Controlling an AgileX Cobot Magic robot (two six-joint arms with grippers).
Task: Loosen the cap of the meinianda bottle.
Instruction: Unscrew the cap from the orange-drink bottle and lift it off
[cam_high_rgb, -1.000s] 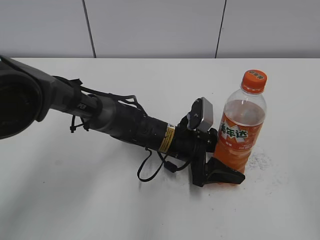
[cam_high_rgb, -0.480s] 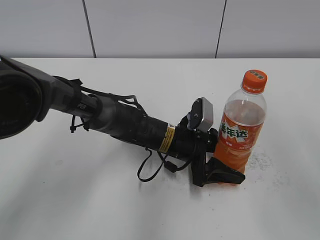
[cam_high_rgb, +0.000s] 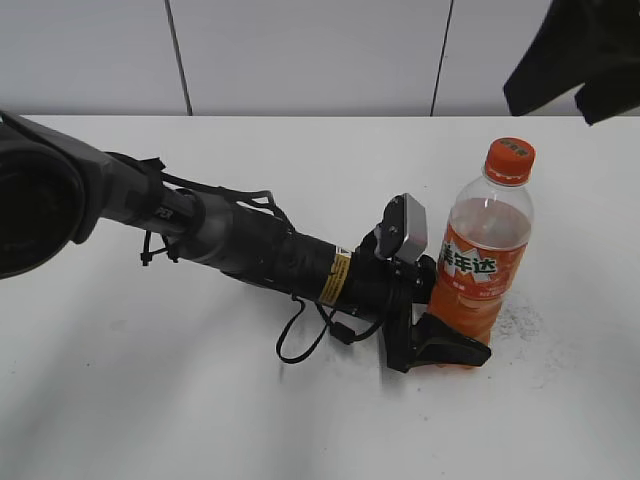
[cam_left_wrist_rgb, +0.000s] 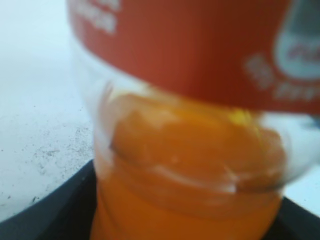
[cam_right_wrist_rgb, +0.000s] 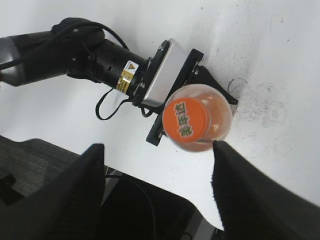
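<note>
Clamping the lower body of the meinianda bottle between its black fingers, the left tool lies low on the white counter, closed around the base so the bottle stands upright at the right of the scene. In the left wrist view the orange drink and the lower edge of the orange label fill the picture, blurred, with dark finger parts at both bottom corners. The left arm stretches in from the far left, close over the counter, with a yellow sticker and a loose black cable loop near its wrist and a grey camera block just beside the bottle. The cap sits on the neck, orange and ribbed, with nothing touching it. The right tool hangs high above it, its two dark fingers spread wide with nothing between them; in the right wrist view the cap shows between and beyond the fingers, seen from straight above. In the exterior view part of the right arm shows as a dark shape at the top right corner. Faint dark specks mark the counter to the right of the bottle's base.
</note>
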